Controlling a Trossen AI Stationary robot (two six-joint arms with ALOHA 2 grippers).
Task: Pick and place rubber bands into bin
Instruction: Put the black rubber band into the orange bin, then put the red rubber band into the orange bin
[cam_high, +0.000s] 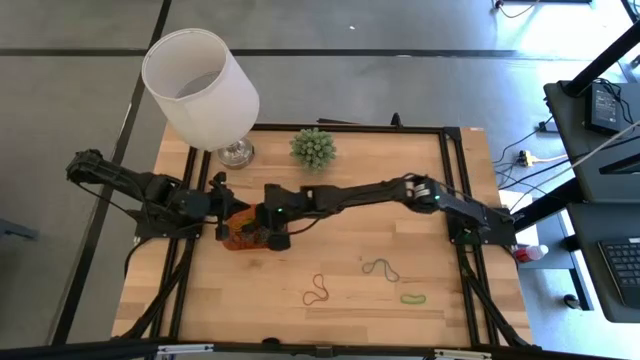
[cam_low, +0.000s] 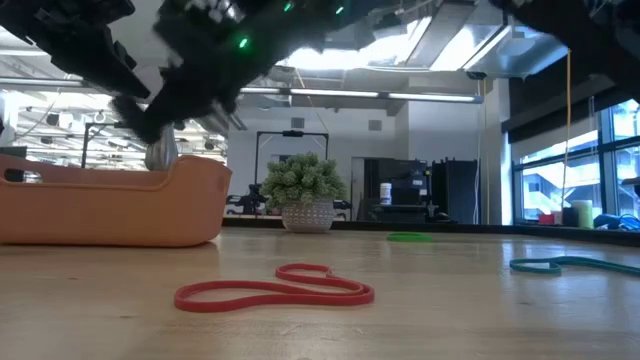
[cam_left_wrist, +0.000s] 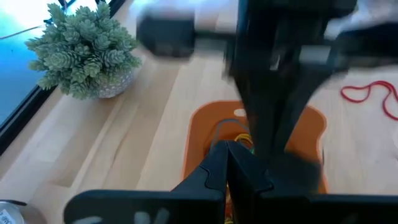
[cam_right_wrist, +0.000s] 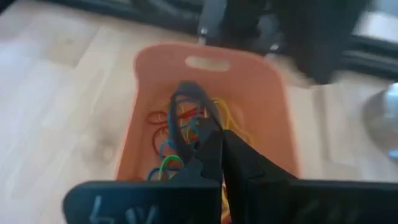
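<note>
The orange bin (cam_high: 238, 236) sits at the table's left middle, and several red, yellow, blue and green rubber bands (cam_right_wrist: 171, 140) lie in it. My right gripper (cam_right_wrist: 214, 146) is over the bin (cam_right_wrist: 261, 93), shut on a dark rubber band (cam_right_wrist: 186, 99). My left gripper (cam_left_wrist: 229, 155) is shut at the bin's left side (cam_left_wrist: 202, 134). Three bands lie flat on the wood: red, blue-grey (cam_high: 380, 267) and green (cam_high: 413, 297). The low view shows them as well, the red band (cam_low: 275, 290), the blue-grey band (cam_low: 570, 265) and the green band (cam_low: 408, 237). My right gripper pinches the dark rubber band between its two fingertips, at one end of the loop (cam_right_wrist: 202, 134). The rest of the loop (cam_right_wrist: 180, 93) sticks out past the fingertips, clear above the bands lying in the bin. My left gripper is over the bin's rim; I cannot tell whether it touches the rim.
A white lampshade (cam_high: 200, 88) on a silver base (cam_high: 236, 152) stands at the far left corner. A spiky green ball plant (cam_high: 313, 147) sits at the far edge. The two arms almost meet over the bin. Bare wood lies along the near and right parts of the table (cam_high: 430, 240).
</note>
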